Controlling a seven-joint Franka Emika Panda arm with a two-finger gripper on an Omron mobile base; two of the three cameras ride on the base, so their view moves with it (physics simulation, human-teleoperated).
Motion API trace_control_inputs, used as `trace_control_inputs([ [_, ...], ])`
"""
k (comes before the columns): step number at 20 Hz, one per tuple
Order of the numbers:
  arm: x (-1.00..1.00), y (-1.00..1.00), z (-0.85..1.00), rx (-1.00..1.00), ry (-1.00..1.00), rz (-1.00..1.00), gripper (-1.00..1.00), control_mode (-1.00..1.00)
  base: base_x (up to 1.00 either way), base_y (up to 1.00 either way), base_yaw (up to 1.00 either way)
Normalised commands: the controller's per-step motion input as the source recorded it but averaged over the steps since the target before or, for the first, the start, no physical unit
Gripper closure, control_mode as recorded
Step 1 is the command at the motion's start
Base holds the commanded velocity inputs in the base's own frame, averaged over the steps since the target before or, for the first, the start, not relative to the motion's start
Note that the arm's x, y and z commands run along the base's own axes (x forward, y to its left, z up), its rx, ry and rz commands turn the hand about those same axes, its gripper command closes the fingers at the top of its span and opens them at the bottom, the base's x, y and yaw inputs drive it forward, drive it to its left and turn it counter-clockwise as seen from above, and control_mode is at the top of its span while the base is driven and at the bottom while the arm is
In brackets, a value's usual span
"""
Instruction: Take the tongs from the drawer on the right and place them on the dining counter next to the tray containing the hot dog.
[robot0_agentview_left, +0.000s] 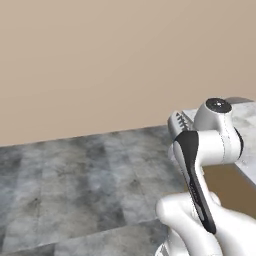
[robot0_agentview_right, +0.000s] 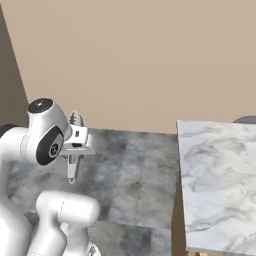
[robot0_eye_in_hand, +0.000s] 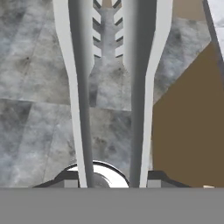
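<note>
The claw (robot0_agentview_right: 75, 150) is clamped partway closed on the tongs (robot0_agentview_right: 73, 150), gripping them across both arms. The tongs are slim grey metal, two long arms side by side, with ridged, comb-like teeth at the far ends; in the hand view (robot0_eye_in_hand: 109, 87) they run from 6 o'clock up to 12 o'clock. In the right base view they hang in the air over the grey tiled floor (robot0_agentview_right: 130, 175), well apart from the desk (robot0_agentview_right: 220, 175), a white-and-grey veined marble slab at 3 o'clock. In the left base view the toothed tip (robot0_agentview_left: 177, 122) peeks out at 3 o'clock behind the arm. No writing can be read.
</note>
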Motion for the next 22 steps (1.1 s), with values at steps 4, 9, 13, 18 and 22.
trace_control_inputs([
  [4, 0.00, 0.00, 0.00, 0.00, 0.00, 0.00, 1.00, 1.00, 1.00, 0.37, -0.01],
  [9, 0.00, 0.00, 0.00, 0.00, 0.00, 0.00, 1.00, 1.00, 1.00, 0.38, -0.02],
  [13, 0.00, 0.00, 0.00, 0.00, 0.00, 0.00, 1.00, 1.00, 1.00, 0.47, -0.08],
  [18, 0.00, 0.00, 0.00, 0.00, 0.00, 0.00, 1.00, 1.00, 1.00, 0.41, -0.22],
  [22, 0.00, 0.00, 0.00, 0.00, 0.00, 0.00, 1.00, 1.00, 1.00, 0.16, -0.41],
])
